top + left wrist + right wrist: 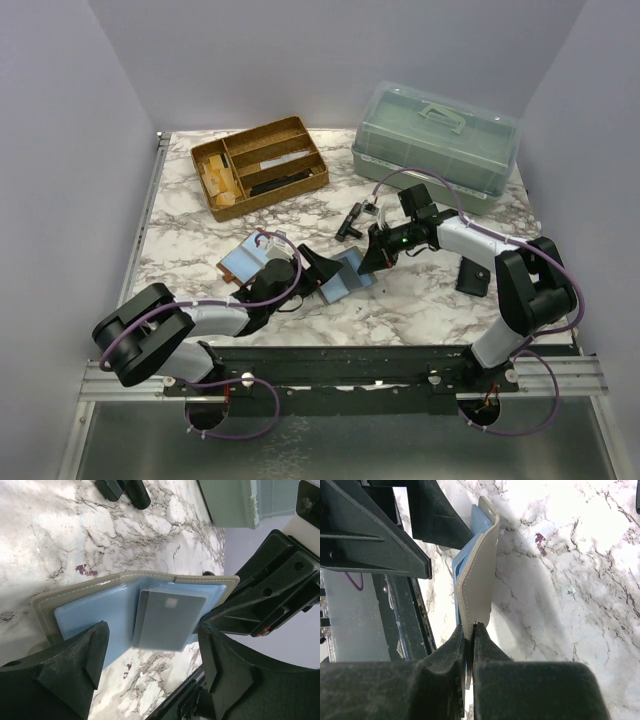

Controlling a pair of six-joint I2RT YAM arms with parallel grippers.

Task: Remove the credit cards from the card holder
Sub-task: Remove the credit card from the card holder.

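The right pincer (471,635) is clenched on the edge of the card holder (479,575) and holds one flap tilted up off the marble counter (570,580). The left pincer (152,655) is spread wide and grasps nothing, with a finger on either side of the open holder. One credit card (170,620) lies against the holder's blue lining. A second open card (240,263) holder lies flat on the counter beside the left arm.

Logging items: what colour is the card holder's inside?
Card holder inside: light blue; left wrist view.
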